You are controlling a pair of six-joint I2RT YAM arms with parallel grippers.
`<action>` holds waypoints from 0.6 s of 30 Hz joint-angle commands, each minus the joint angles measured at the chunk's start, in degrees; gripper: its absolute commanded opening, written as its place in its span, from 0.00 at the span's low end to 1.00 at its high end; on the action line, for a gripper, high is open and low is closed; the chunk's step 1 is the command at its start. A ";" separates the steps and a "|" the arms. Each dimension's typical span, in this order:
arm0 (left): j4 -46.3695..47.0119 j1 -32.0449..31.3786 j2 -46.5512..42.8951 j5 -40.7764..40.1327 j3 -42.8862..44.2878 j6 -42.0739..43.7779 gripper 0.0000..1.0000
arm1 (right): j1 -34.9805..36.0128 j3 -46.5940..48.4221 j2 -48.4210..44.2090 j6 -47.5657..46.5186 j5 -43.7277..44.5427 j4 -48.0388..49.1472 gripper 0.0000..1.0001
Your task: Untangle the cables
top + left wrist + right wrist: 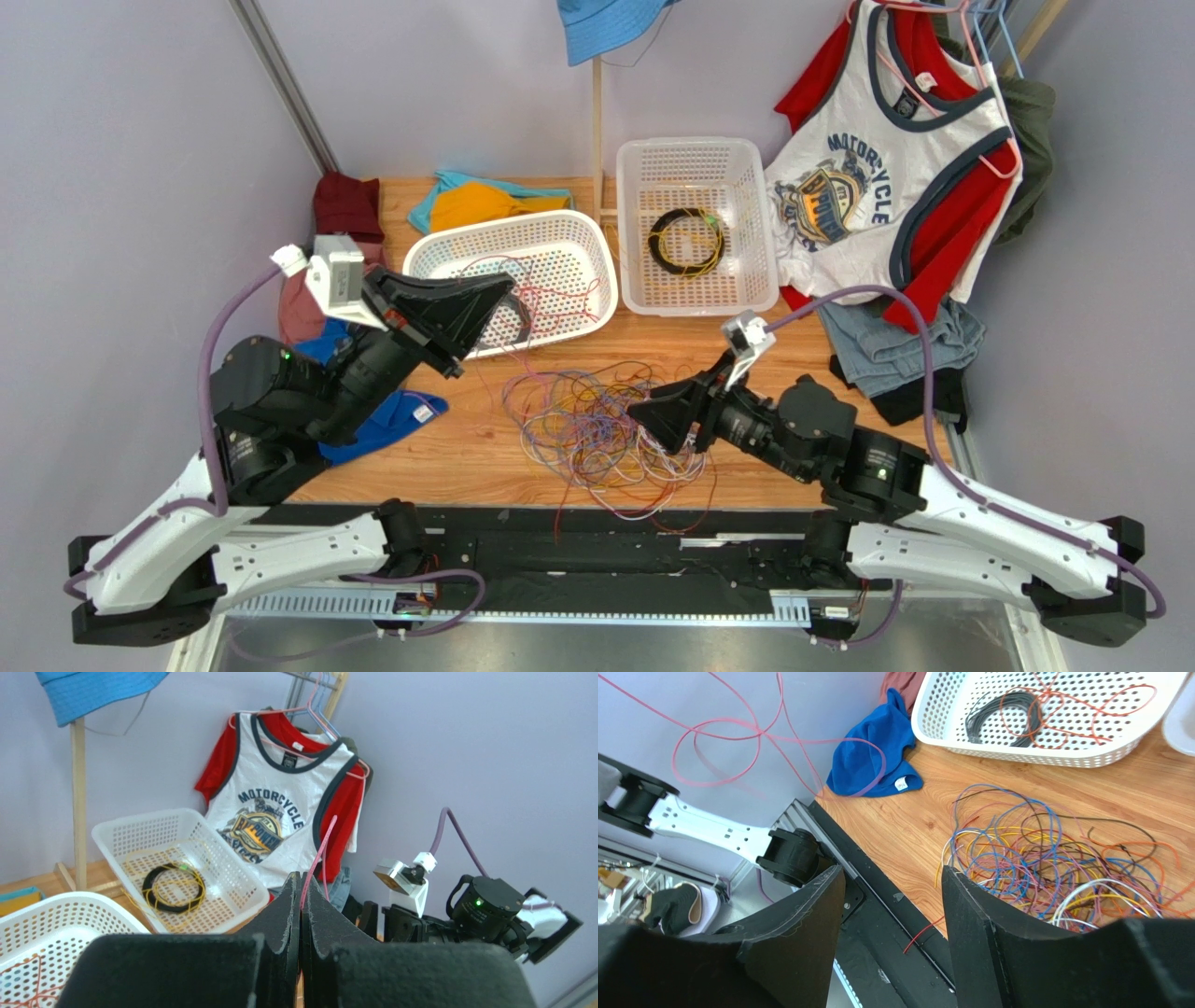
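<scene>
Cables: tangled multicolour heap (pixel 603 420) lying on the desk (pixel 477 455), between the two arms.
Left claw (pixel 302 885): clenched on one pink-red strand (pixel 319 857), held high, well apart from the heap.
Right claw (pixel 891 875): released, jaws wide, nothing between them, well above the heap.
Handling: probably light, limp and springy, with slick jackets; a pulled strand likely drags its neighbours.
Grip spot: a free loop at the heap's rim, not the dense middle.

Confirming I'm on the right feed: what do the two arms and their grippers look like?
Left arm and right arm: white lower links, black joints. A purple-grey hose runs along each to a white wrist camera block. Left gripper and right gripper: black, wedge-shaped fingers.
</scene>
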 commanded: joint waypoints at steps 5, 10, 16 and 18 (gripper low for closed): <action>-10.64 -0.10 9.59 3.22 9.97 1.94 0.00 | 0.72 6.50 6.88 -3.00 -8.21 12.18 0.60; -11.97 -0.10 11.80 2.69 10.16 1.24 0.00 | 1.95 8.00 7.68 -5.11 -8.66 14.65 0.63; -12.49 -0.10 14.52 3.83 10.42 0.62 0.00 | 2.13 8.35 9.26 -6.08 -8.31 16.50 0.63; -12.15 -0.10 15.05 5.15 10.50 0.36 0.00 | 2.22 8.61 10.31 -6.61 -7.79 16.24 0.62</action>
